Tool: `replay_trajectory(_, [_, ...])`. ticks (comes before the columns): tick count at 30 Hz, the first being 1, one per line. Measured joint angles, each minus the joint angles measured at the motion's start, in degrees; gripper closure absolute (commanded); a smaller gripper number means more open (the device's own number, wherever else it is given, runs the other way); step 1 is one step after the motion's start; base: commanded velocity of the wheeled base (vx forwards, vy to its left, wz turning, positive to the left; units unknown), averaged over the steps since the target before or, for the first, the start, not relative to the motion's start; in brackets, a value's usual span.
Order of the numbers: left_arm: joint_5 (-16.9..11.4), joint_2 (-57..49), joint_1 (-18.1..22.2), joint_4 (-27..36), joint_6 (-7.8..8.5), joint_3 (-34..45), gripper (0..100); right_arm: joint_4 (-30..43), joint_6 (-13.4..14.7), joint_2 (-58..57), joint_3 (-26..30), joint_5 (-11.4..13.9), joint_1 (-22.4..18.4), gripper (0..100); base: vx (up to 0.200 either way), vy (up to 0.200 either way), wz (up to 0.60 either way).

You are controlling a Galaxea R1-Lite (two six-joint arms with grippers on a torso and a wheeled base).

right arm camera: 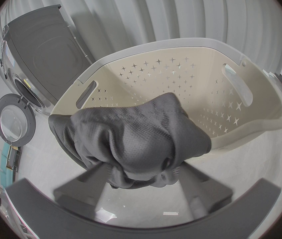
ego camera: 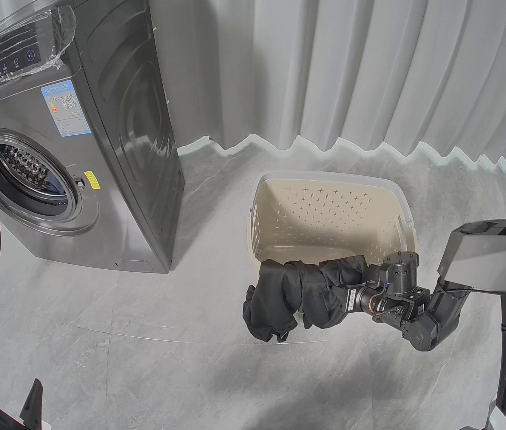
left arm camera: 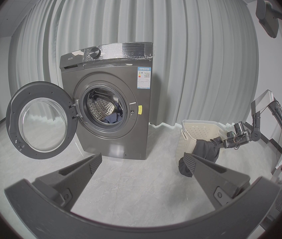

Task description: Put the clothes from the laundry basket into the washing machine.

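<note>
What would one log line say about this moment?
right gripper: closing on dark garment, hanging beside laundry basket | left gripper: open, empty | washing machine door: open

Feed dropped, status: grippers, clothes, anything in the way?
Right gripper closing on dark grey garment beside cream perforated laundry basket. Left gripper open, empty. Grey washing machine: door open; floor between clear.

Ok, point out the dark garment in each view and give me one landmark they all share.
Head view: the dark garment is low and right of centre, at the near rim of the basket.
Left wrist view: the garment hangs in front of the basket, at the end of the far arm.
Right wrist view: the garment is in the middle, hiding part of the basket's near wall.
Shared landmark: the washing machine, with its door open.
</note>
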Motion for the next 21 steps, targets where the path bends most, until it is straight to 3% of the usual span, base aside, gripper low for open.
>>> replay_trajectory(8, [0.01, 0.00, -0.02, 0.02, -0.06, 0.00, 0, -0.60, 0.63, -0.48, 1.18, 0.30, 0.16, 100, 0.000, 0.000, 0.00])
replay_trajectory(21, [0.01, 0.00, 0.00, 0.02, -0.04, 0.00, 0, -3.67, 0.79, -14.53, 12.92, 0.30, 1.29, 100, 0.000, 0.000, 0.00])
